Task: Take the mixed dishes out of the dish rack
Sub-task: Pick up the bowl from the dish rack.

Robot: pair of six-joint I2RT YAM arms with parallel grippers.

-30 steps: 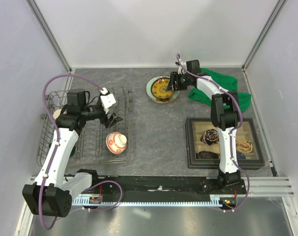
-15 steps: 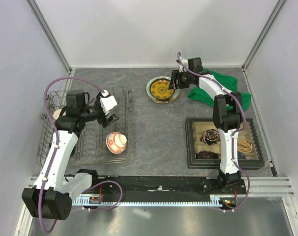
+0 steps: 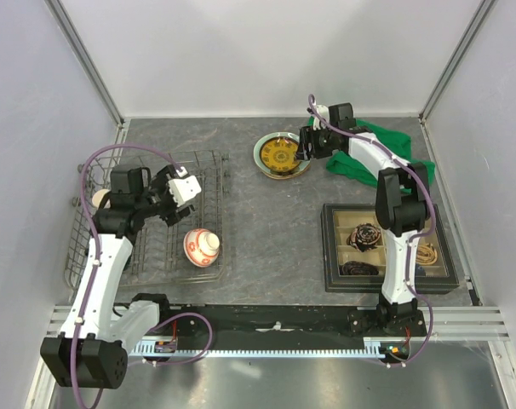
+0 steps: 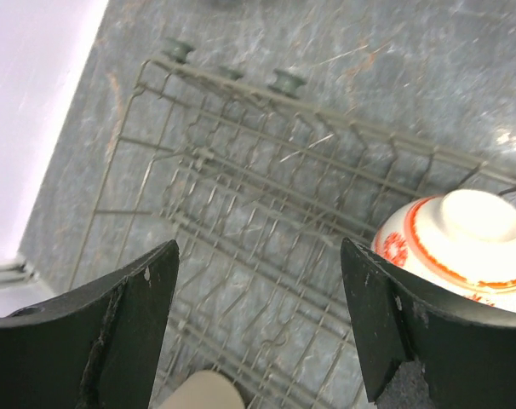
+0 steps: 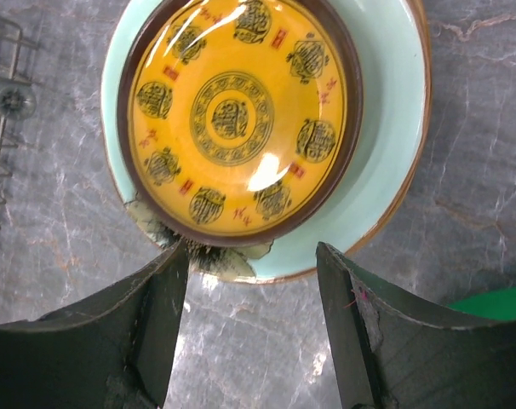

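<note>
The grey wire dish rack (image 3: 214, 170) stands at the left. In it a red-and-white bowl (image 3: 201, 246) lies upside down at the near right, and a beige cup (image 3: 99, 198) sits at the left edge. My left gripper (image 3: 168, 207) hovers open over the rack's tines (image 4: 266, 179), the bowl (image 4: 462, 239) to its right and the cup (image 4: 203, 392) just below it. On the table behind, the yellow-gold plate (image 3: 281, 154) rests on the pale green plate (image 3: 260, 156). My right gripper (image 3: 303, 145) is open and empty beside their rim (image 5: 386, 153), apart from it.
A green cloth (image 3: 386, 153) lies at the back right, behind the right arm. A black compartmented tray (image 3: 328, 256) with small items sits at the near right. White walls close in the table on three sides.
The left gripper has swung back to the left over the rack, away from the bowl. The right gripper has risen a little, still by the rim of the stacked plates.
</note>
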